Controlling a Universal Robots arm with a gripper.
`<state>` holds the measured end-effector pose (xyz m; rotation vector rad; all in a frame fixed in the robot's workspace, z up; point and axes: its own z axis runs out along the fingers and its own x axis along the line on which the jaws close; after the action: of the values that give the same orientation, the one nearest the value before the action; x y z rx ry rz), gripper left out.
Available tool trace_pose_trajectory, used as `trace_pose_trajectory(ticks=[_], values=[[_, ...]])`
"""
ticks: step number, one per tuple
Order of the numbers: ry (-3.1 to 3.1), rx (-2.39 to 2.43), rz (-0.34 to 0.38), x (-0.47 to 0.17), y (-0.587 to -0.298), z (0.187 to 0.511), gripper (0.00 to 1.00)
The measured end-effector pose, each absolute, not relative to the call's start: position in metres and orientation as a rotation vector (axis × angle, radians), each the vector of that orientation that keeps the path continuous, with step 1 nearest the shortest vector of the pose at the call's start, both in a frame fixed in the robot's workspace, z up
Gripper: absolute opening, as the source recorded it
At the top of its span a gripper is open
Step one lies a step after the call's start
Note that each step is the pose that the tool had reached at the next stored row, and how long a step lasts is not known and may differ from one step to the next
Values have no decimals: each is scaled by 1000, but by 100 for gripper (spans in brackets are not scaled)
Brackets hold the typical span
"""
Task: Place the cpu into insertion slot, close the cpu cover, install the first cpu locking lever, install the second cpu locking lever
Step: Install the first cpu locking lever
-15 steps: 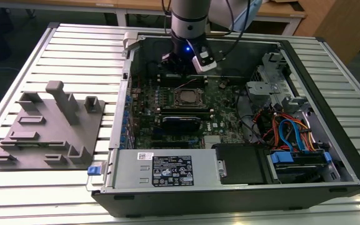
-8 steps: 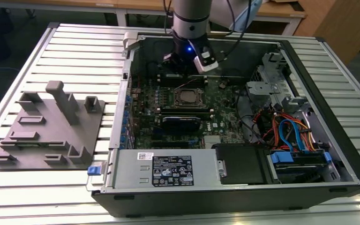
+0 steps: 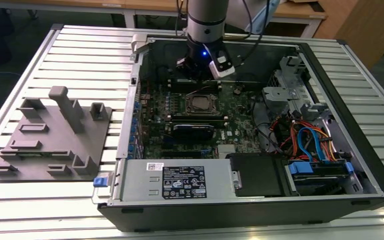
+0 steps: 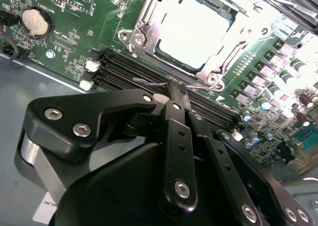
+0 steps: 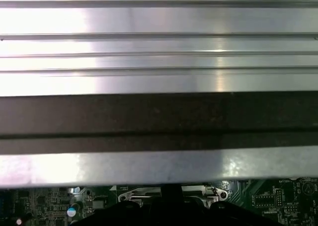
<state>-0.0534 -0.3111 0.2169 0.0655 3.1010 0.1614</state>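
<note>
One dull silver cpu (image 4: 195, 31) sits framed under its cpu cover (image 4: 149, 12); gripper (image 4: 177, 89) pinched closed, empty

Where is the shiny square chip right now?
In the exterior view the cpu sits in its socket mid-motherboard, under the cpu cover, just below the pincer.

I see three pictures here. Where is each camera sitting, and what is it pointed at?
Exterior view: off the arm, above the table, looking down into the open computer case; the arm and its hand hang over the motherboard.
Second wrist view: on the arm, looking past the hand at the cpu under its cpu cover.
First wrist view: on the arm, facing the ribbed table and case edge.
All three show the socket.
</note>
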Motion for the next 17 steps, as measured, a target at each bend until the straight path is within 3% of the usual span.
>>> trace_pose_trajectory(ticks=[17], values=[[3101, 65, 161, -39, -310, 208, 10]])
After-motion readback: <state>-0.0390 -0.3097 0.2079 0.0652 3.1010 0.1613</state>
